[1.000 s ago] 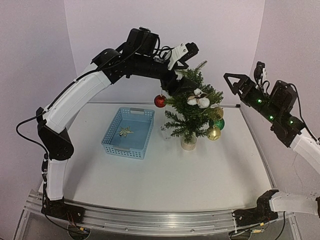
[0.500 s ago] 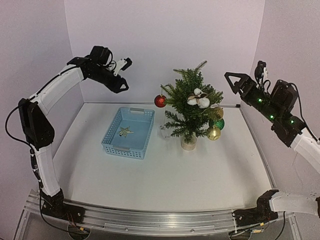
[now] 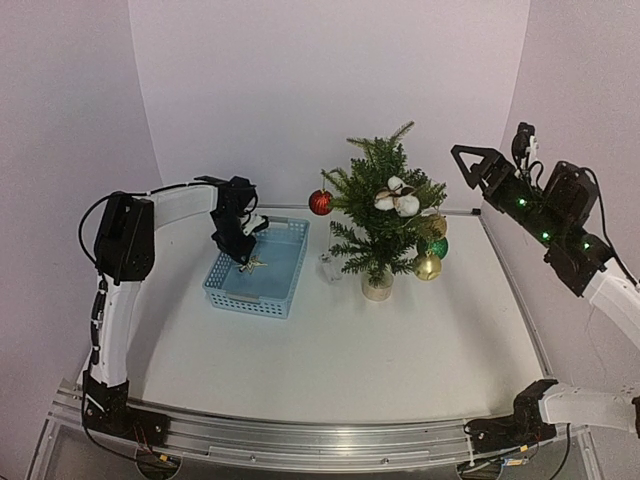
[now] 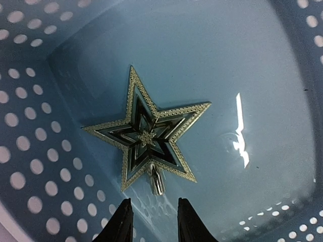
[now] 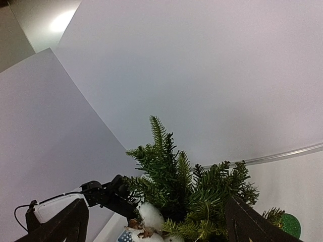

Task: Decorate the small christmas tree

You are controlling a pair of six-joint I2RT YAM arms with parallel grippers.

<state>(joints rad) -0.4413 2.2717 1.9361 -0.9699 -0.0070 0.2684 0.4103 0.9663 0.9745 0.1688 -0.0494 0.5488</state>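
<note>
Small christmas tree: upright on desk, right of blue basket; red ball on its left side.
Gold star: flat in basket.
Left gripper: fingers narrowly apart, just short of star's stem.
Right gripper: fingers wide apart, empty, raised near the tree.
</note>
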